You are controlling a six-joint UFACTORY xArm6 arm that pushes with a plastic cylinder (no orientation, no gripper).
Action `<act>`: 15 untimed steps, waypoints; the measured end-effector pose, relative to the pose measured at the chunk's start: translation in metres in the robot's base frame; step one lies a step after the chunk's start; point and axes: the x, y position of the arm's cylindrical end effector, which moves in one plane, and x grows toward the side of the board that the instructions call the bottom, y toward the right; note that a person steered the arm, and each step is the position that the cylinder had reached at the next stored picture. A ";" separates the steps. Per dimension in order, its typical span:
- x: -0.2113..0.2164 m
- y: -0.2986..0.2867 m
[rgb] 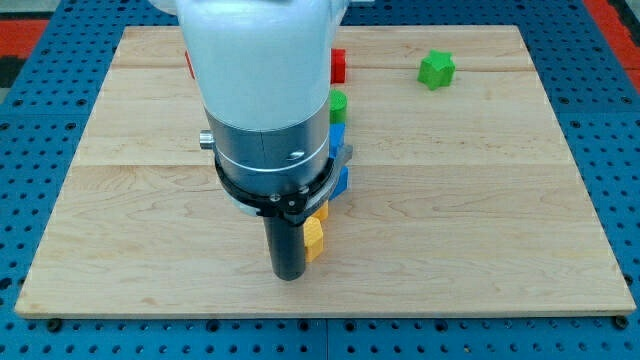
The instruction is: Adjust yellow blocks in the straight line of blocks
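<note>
A line of blocks runs down the middle of the wooden board (480, 200), mostly hidden behind the arm. From the view's top: a red block (339, 65), a green block (338, 103), a blue block (338, 136), a second blue block (342, 181), a yellow block (322, 211) and a second yellow block (314, 240). Shapes in the line cannot be made out. My tip (289, 274) is at the lower end of the dark rod, just to the left of and touching the lowest yellow block.
A green star-shaped block (436, 69) sits alone at the view's top right. A sliver of a red block (188, 63) shows left of the arm. The large white and grey arm body (265, 100) covers the board's middle. Blue pegboard surrounds the board.
</note>
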 end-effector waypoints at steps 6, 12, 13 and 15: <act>-0.087 -0.002; -0.038 -0.004; -0.035 0.005; -0.035 0.014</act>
